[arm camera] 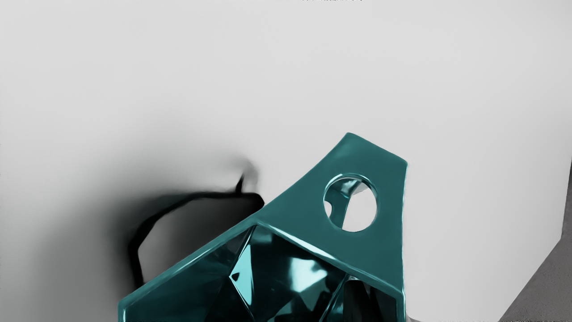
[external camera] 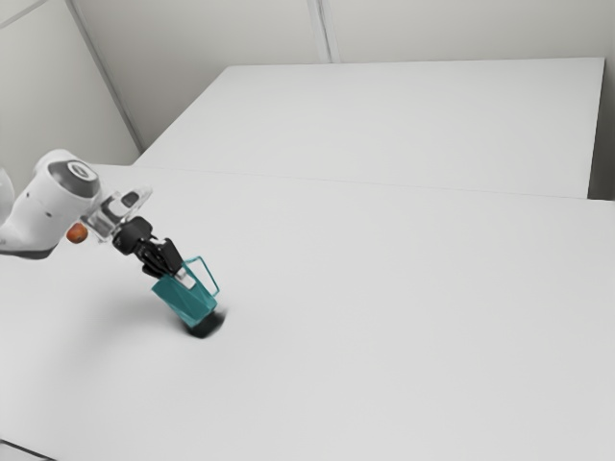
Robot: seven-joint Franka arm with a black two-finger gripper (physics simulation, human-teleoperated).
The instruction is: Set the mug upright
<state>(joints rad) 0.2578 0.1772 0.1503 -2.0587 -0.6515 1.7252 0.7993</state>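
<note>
The exterior view stands back at the side of the arm (external camera: 60,204), raised, facing down at a slant across the white table (external camera: 384,317) to the far wall (external camera: 461,29); the arm enters at the exterior view's left. The wrist view looks from the arm's end, very near, down into the mouth of the mug (arm camera: 295,250) and onto the table past it. Both views share the mug, its shadow (arm camera: 134,250) and the tabletop around it.

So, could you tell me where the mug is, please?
The mug is in the exterior view's left half, tilted, at the end of the hand, by a dark shadow on the table.
</note>
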